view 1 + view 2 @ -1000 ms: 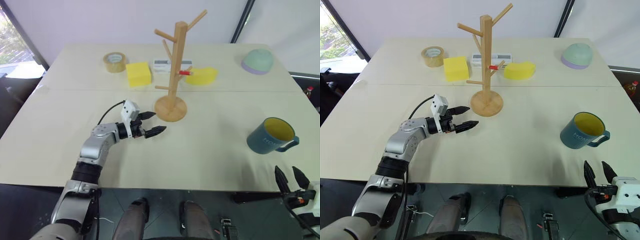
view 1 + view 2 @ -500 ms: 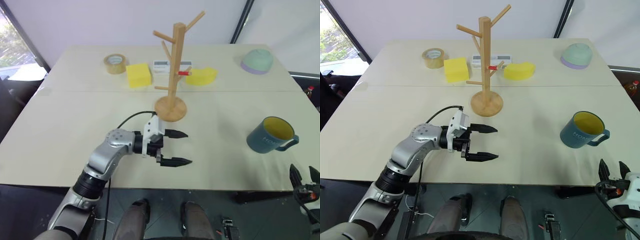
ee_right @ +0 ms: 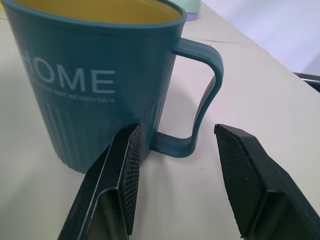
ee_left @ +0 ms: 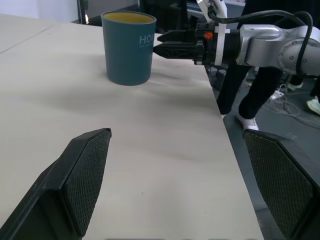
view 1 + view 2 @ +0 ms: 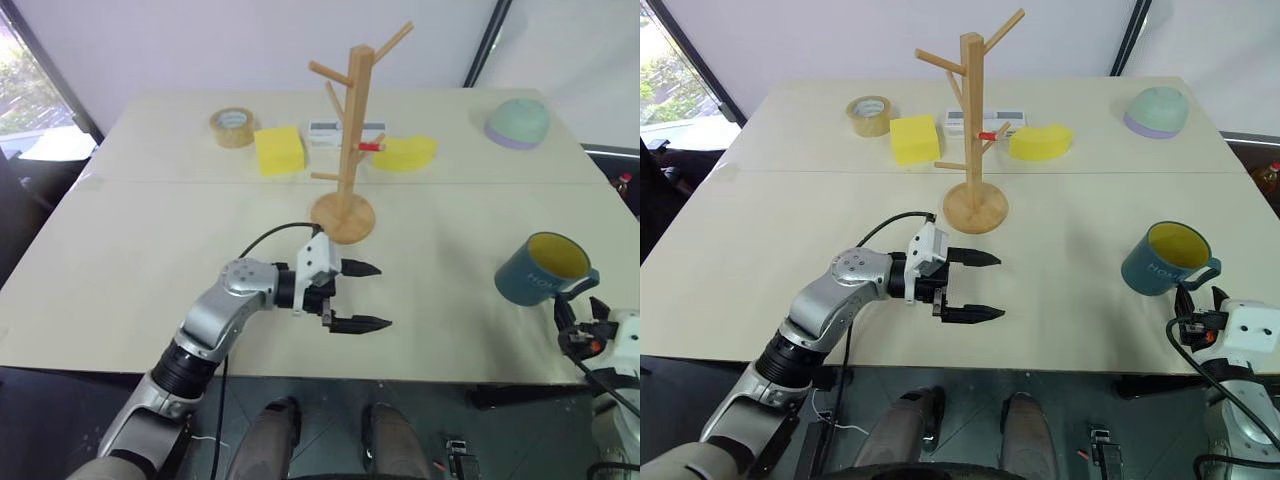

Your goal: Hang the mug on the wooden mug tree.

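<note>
— Nearest the table (image 5: 150, 270) edge?
— Left gripper (image 5: 987, 286) hovering mid-front, fingers spread wide, holding nothing. Right gripper (image 3: 180, 175) sitting at the right edge, jaws apart either side of the mug's loop handle, not clamping.
— And the mug (image 5: 1163, 258) itself?
— Standing upright near the right edge, teal-blue, yellow inside, showing nothing in it, pale "HOME" lettering.
— Farther back?
— Wooden mug tree (image 5: 345, 150) standing centre, pegs bare, well apart from the mug.

Head stereo pair looks down over table (image 5: 150, 250); both wrist views share mug (image 4: 128, 47).
</note>
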